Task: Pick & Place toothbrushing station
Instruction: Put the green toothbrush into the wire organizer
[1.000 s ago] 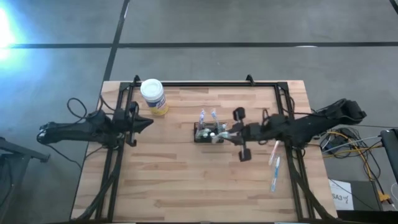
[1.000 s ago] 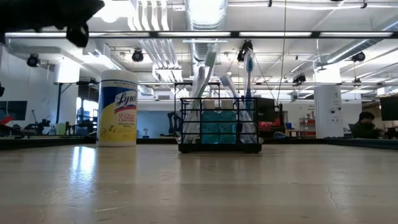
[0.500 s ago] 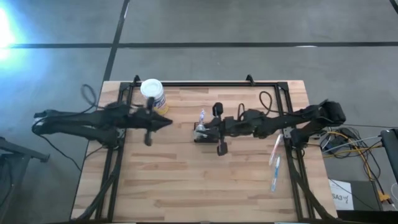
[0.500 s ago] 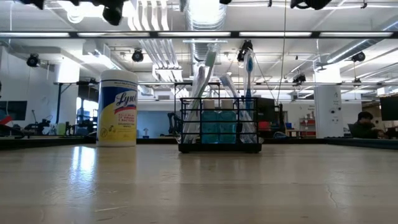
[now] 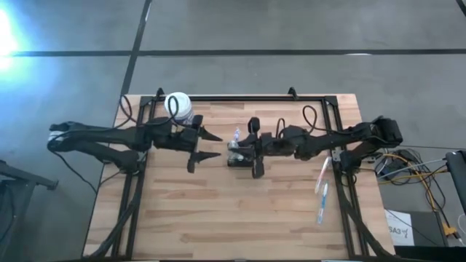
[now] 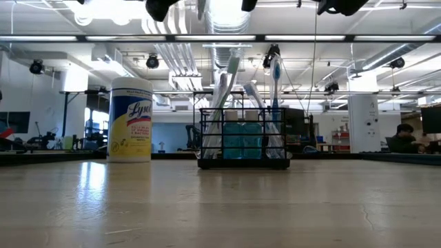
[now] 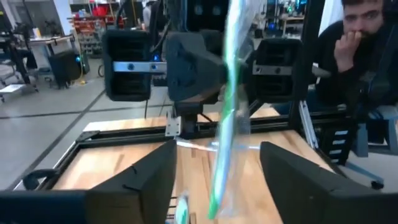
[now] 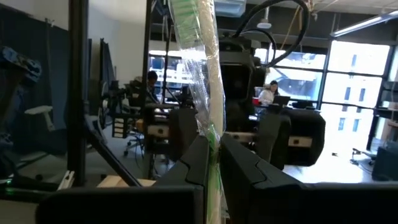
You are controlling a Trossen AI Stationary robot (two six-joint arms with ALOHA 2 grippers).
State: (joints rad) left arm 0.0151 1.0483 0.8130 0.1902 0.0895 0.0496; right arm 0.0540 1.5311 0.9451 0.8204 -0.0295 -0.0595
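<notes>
While right end effector (image 5: 234, 151) pinches wrapped toothbrush (image 8: 202, 81) above toothbrushing station (image 6: 244, 138), left end effector (image 5: 212, 145) spread beside.

Robotics lab/open workshop: exposed ceiling ducts (image 6: 227, 14) w/ strip lights, concrete floor (image 5: 291, 29), workbenches, people at desks (image 6: 405, 138) in bkgd.

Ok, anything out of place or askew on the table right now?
Yes: two wrapped toothbrushes lie loose on the wood near the table's right edge, outside the toothbrushing station. The station itself stands upright and level, brushes leaning inside. The right gripper pinches one wrapped green toothbrush. Nothing spilled.
</notes>
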